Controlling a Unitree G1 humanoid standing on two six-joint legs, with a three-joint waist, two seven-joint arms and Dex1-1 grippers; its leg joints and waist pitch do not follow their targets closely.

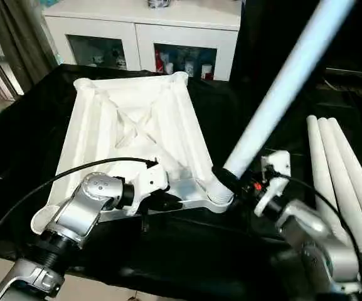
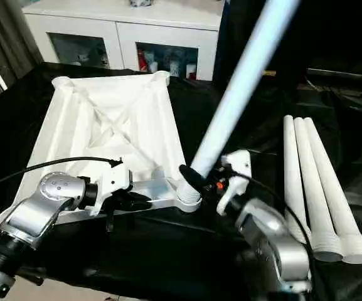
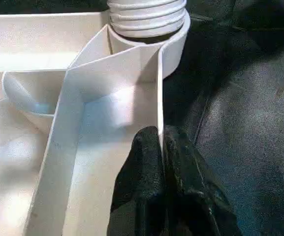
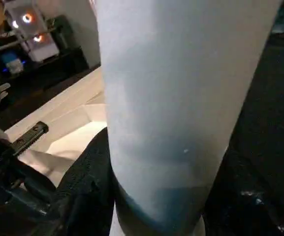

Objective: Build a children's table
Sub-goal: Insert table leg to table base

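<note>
The left gripper pinches the near rim wall of the upturned table top, fingers pressed together on it, steadying it. Just beyond them, at the near corner socket, the right gripper clasps the leaning leg low down; its threaded end seems partly seated. Next comes straightening and twisting it home. Three spare legs lie beyond the right gripper.
</note>
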